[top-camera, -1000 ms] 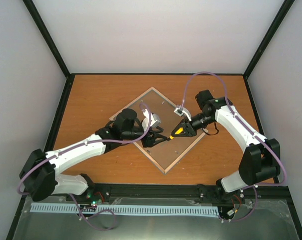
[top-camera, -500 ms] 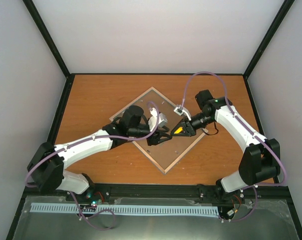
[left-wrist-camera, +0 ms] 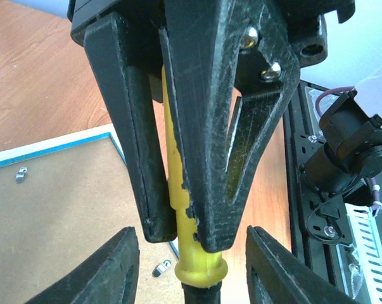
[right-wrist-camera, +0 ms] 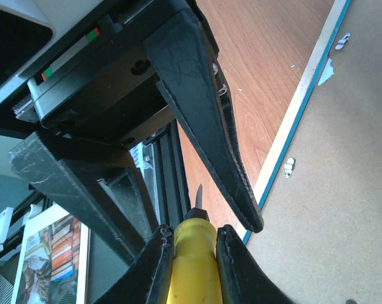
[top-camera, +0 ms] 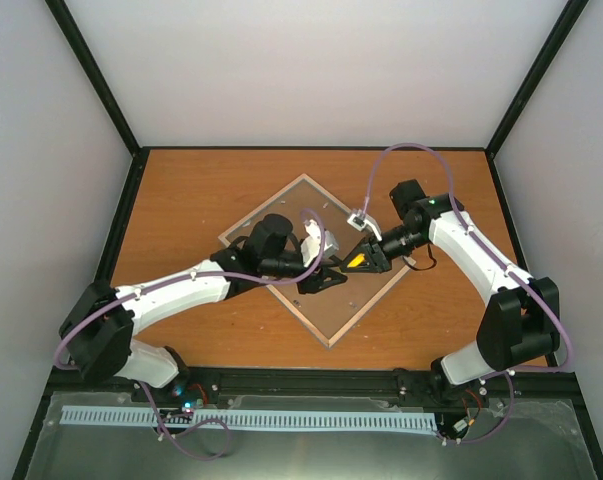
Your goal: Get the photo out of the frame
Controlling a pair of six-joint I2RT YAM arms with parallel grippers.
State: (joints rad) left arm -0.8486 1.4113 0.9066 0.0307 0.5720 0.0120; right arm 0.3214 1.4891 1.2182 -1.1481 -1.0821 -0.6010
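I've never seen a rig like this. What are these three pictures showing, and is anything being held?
The left arm and right arm are robots bolted at the near edge of a table. The overhead picture looks down on both; each other picture comes from a camera on one wrist. On the table lies the frame, back up, brown board showing, so the photo is hidden. The right gripper is shut on a yellow-handled tool. The left gripper is open, its fingers either side of that tool.
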